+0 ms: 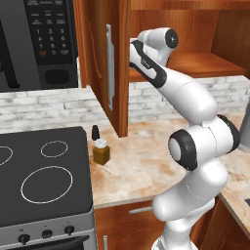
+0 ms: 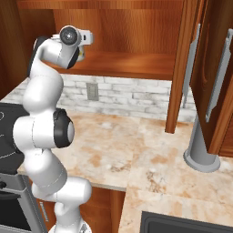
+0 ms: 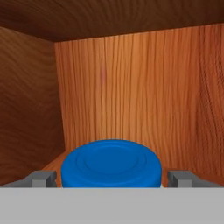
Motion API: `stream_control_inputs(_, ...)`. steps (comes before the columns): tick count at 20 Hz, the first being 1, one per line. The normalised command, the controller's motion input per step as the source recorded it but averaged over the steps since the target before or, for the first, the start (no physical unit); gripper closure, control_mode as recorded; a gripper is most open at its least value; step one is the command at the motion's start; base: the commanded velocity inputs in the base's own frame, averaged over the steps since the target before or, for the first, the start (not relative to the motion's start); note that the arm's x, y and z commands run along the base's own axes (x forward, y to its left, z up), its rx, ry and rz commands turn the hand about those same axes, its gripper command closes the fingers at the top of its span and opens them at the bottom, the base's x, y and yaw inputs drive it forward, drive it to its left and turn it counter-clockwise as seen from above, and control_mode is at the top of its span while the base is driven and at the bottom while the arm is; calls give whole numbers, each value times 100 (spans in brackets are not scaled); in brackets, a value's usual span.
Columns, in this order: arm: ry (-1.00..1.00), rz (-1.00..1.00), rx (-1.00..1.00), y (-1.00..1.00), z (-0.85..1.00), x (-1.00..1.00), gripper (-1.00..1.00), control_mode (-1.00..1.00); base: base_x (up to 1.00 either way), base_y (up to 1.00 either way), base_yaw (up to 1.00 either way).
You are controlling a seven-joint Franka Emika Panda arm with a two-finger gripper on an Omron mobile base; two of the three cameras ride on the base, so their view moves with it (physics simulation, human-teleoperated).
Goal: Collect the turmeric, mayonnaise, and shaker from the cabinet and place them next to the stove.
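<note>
arm reaches up into the cabinet point(image 1: 117, 68), door swung open w/ its long silver handle facing out. in the hand view the gripper point(image 3: 112, 178) is spread wide, one finger tip point(image 3: 41, 178) on each side of the mayonnaise point(image 3: 111, 165); its blue lid sits between them, close to the cam. tips look just clear of the lid, no squeeze, nothing held. can't tell if either tip touches the jar body lower down. jar stands on the cabinet shelf, near the back wall and left side wall, wood all around.

down on the counter point(image 1: 146, 161), the turmeric point(image 1: 101, 151) stands upright just right of the stove point(image 1: 44, 176), pale lid on top. the shaker point(image 1: 95, 132) stands just behind it, closer to the brick backsplash, also beside the stove edge. the two are near each other; touching or not, can't tell.

right base view: wrist and hand sit at shelf level in the cabinet's left part, arm's elbow over the counter. left base view: microwave point(image 1: 39, 44) hangs above the stove, left of the open door. grey upright post point(image 2: 200, 145) stands on the counter to the right.
</note>
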Motion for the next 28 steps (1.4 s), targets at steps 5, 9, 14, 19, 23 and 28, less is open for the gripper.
stream_control_inputs(5,0,0,0,5,-5,7,100,-100,0,0,0)
stream_control_inputs(9,0,0,0,3,-7,1,100,-100,0,0,0)
stream_control_inputs(14,0,0,0,5,-4,0,100,-100,0,0,0)
stream_control_inputs(19,0,0,0,2,-1,0,100,-100,0,0,0)
stream_control_inputs(23,0,0,0,0,-2,0,100,-100,0,0,0)
stream_control_inputs(28,0,0,0,1,-2,0,100,-100,0,0,0)
